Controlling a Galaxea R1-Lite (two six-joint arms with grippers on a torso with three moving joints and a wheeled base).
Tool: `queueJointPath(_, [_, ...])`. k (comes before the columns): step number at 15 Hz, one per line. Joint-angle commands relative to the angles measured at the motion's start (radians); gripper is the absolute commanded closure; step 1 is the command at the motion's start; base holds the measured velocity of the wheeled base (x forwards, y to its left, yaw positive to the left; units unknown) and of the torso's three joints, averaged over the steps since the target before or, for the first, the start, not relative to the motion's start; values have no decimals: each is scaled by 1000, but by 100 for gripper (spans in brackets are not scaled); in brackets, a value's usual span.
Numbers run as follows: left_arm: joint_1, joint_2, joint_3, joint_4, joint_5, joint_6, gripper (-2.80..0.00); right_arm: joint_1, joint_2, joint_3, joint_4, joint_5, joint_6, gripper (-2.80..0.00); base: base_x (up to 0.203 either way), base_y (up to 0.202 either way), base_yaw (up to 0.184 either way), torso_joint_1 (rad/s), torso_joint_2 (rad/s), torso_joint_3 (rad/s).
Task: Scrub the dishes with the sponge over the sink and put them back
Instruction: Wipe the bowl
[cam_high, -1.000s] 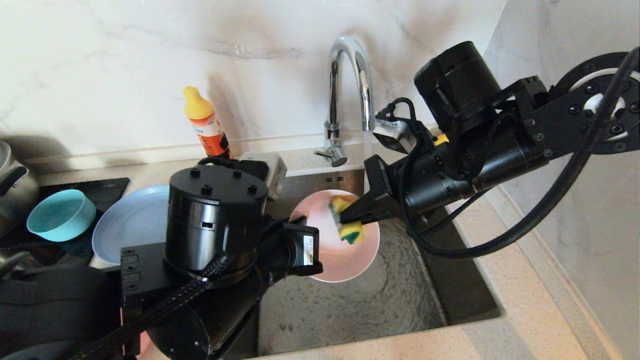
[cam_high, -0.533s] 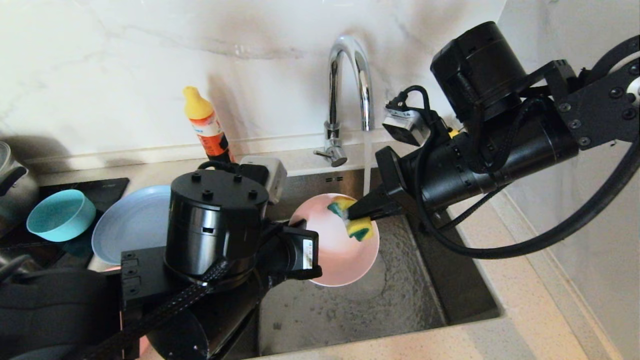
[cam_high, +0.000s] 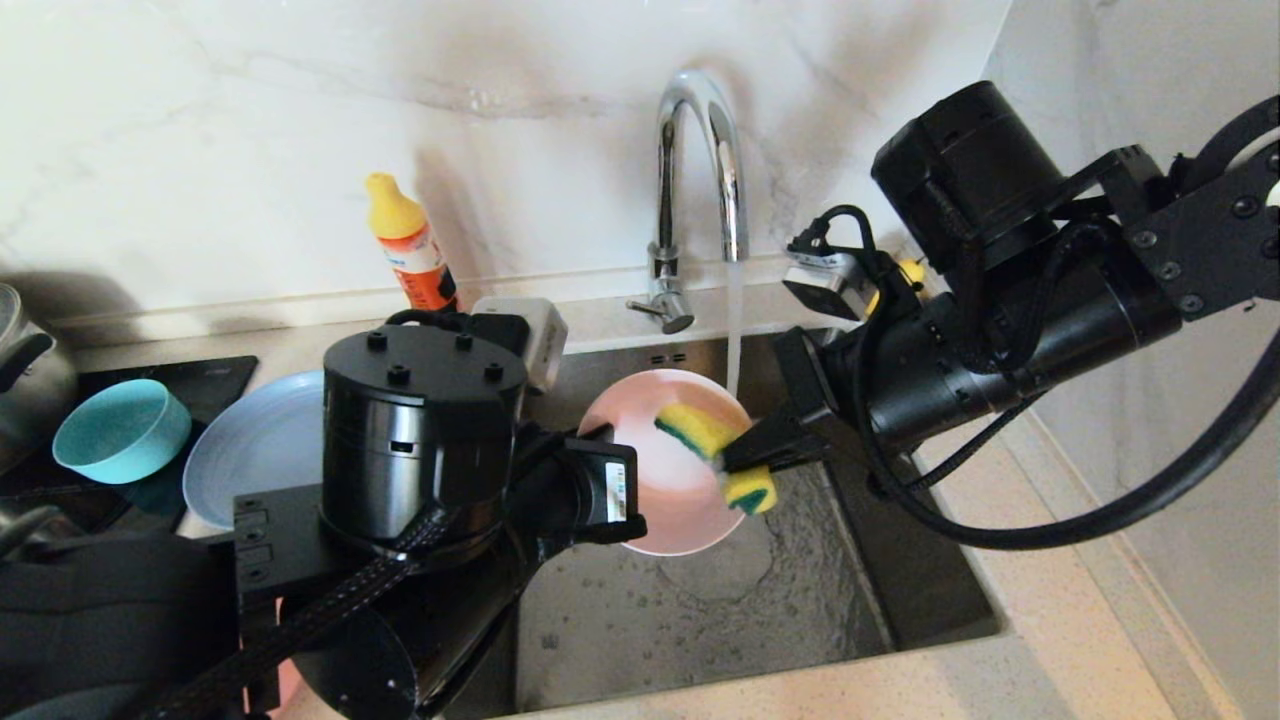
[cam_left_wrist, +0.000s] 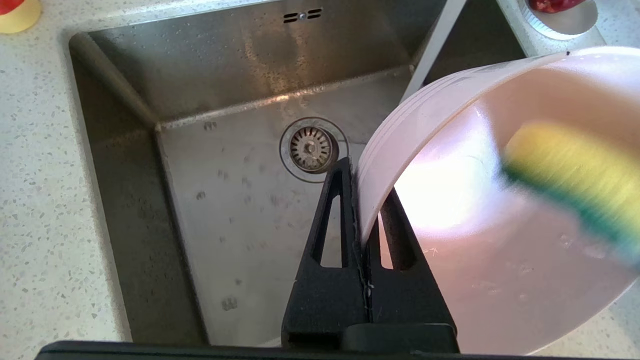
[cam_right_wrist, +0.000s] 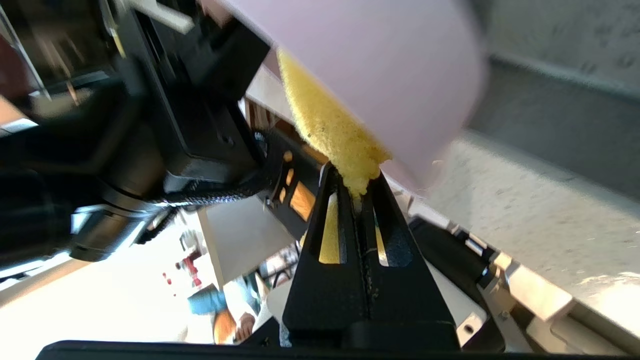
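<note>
Showing one sponge (cam_high: 715, 455), three dishes.

Over sink (cam_high: 900, 600): bowl (cam_high: 650, 500), sponge (cam_high: 715, 450) on it. Left of sink: plate (cam_high: 250, 440), second bowl (cam_high: 120, 430). Behind: faucet (cam_high: 700, 170), bottle (cam_high: 410, 245).

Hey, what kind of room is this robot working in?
Most likely a home kitchen: a stainless steel sink with a running chrome faucet, a detergent bottle on the counter, and plastic dishes beside the basin.

No readable text on the labels.
</note>
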Motion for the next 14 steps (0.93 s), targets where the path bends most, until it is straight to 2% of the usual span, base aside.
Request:
queueJointPath(1, [1,4,-3,-3,4,-2,0,28,16,10,5,3,5,0,0,0,0,0,0,0])
queueJointPath(8, [4,4,-22,-3,2,-2,0,149,62,-36,-2,-1,6,0,0,0,0,0,0,0])
queueJointPath(12, [5,1,-22,-3,2,-2,0,147,100,-125,2,-28,9,0,0,0,0,0,0,0])
queueJointPath(14, [5,1,-21,-3,2,-2,0,114,94,-142,1,-32,9,0,0,0,0,0,0,0])
